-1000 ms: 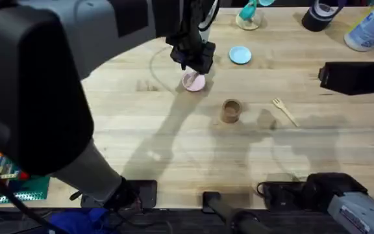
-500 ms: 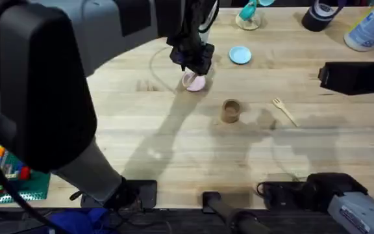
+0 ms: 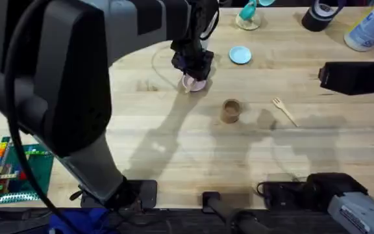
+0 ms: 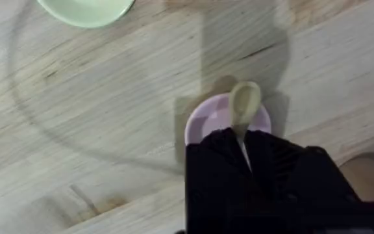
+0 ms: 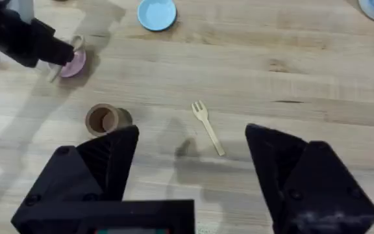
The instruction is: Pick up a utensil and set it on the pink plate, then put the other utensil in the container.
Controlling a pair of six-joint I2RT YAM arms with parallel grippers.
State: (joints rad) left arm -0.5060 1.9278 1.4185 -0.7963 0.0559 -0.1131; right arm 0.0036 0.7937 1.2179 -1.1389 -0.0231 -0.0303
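My left gripper [image 4: 245, 146] is over the small round pale pink plate [image 4: 206, 120], near the middle of the table, fingers clenched on the handle of the small pale wooden spoon [image 4: 244, 104]; its rounded bowl lies over the plate's rim. My right gripper [image 5: 190, 162] hangs released, jaws wide, above the pale wooden fork [image 5: 208, 127]. The fork lies flat, just right of the tan wooden cylindrical cup [image 5: 102, 119], apart from it.

Bright even light, soft shadows, blurred foreground arm
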